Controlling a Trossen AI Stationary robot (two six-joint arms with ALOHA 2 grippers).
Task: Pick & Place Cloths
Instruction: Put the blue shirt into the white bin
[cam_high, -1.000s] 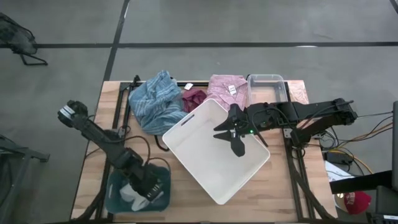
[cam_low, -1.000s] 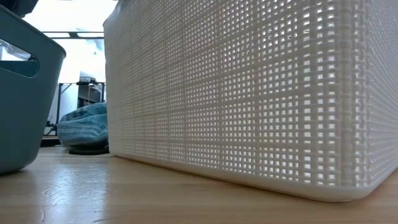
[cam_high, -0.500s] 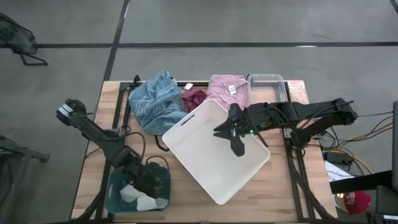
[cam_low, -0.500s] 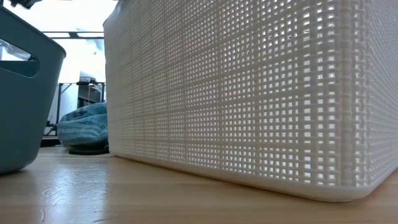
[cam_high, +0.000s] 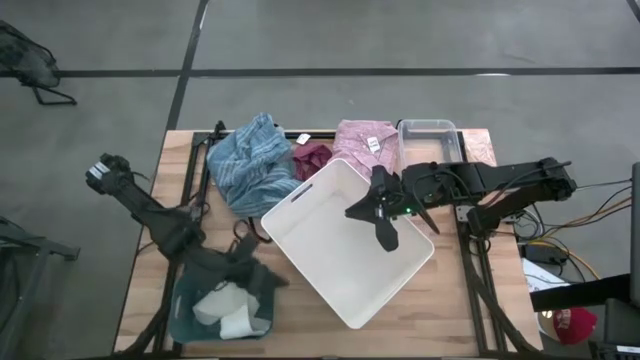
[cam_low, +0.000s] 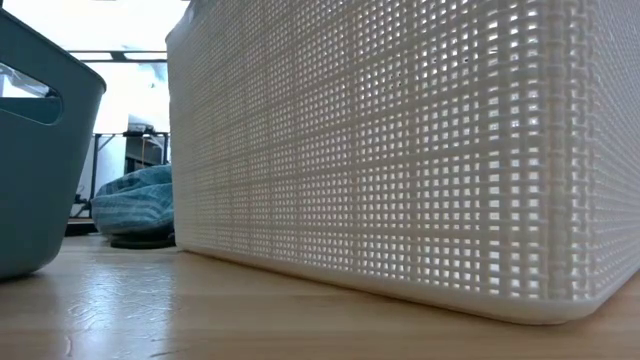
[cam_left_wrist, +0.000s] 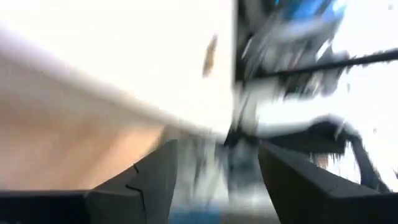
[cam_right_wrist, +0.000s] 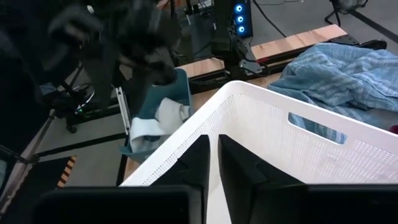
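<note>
Fabric items throughout, all soft and limp; expect light wt, no breakage risk, will sag and drape when lifted.

Left side: left gripper (cam_high: 258, 274) over the teal bin (cam_high: 186, 312) at the table's near-left corner; wrist view shows its fingers apart w/ nothing between them. Cream-white cloth (cam_high: 225, 309) lies inside that bin, folded in loose layers. Judged: already placed.

Centre-left, far edge: blue striped cloth (cam_high: 252, 162), largest item, heaped beside the white basket (cam_high: 300, 260). Bulkiest of the lot; one pinch will likely drag a long tail. Best taken at a raised fold near the heap's middle, lifted high to clear the basket rim.

Centre: maroon cloth (cam_high: 312, 157), small, wedged between blue and pink, touching both. May snag neighbours; pinch its top crease.

Centre-right: pink cloth (cam_high: 360, 143) w/ white tag, just beside the clear tub (cam_high: 432, 140). Grip bunched fabric, not the tag.

Right: right gripper (cam_high: 384, 214) hangs over the white basket's interior, fingers drawn close together, nothing held. Basket interior shows no cloth.
</note>
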